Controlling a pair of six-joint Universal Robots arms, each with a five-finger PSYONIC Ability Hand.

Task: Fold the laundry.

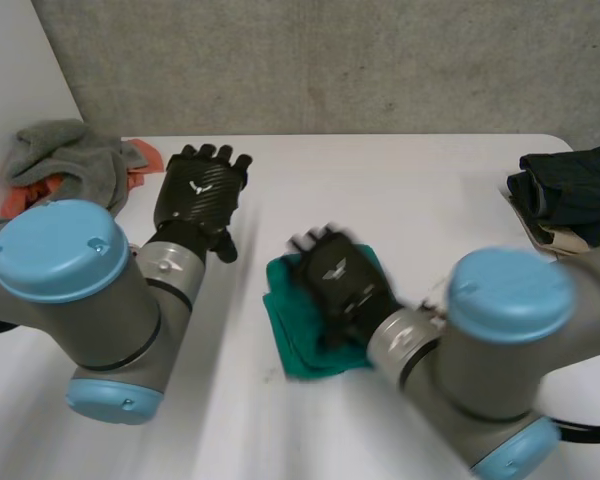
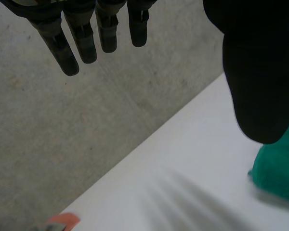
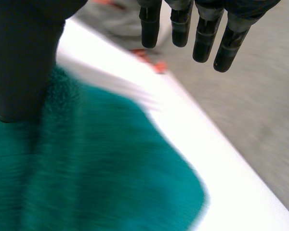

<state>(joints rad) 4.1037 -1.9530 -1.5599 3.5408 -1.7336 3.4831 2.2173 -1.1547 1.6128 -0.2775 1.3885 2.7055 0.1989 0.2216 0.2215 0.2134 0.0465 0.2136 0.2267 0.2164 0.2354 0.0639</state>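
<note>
Over a folded teal terry cloth [image 1: 302, 352] (roughly square) on the smooth white counter [image 1: 410, 190], the right hand [image 1: 335, 275] has straight fingers; the left hand [image 1: 202, 192], nearby, is likewise straight-fingered

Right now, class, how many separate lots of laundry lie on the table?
3: a green cloth in the middle under the right hand, a grey-and-orange heap at the far left, a dark heap at the right edge. The heaps may hide more pieces.
</note>
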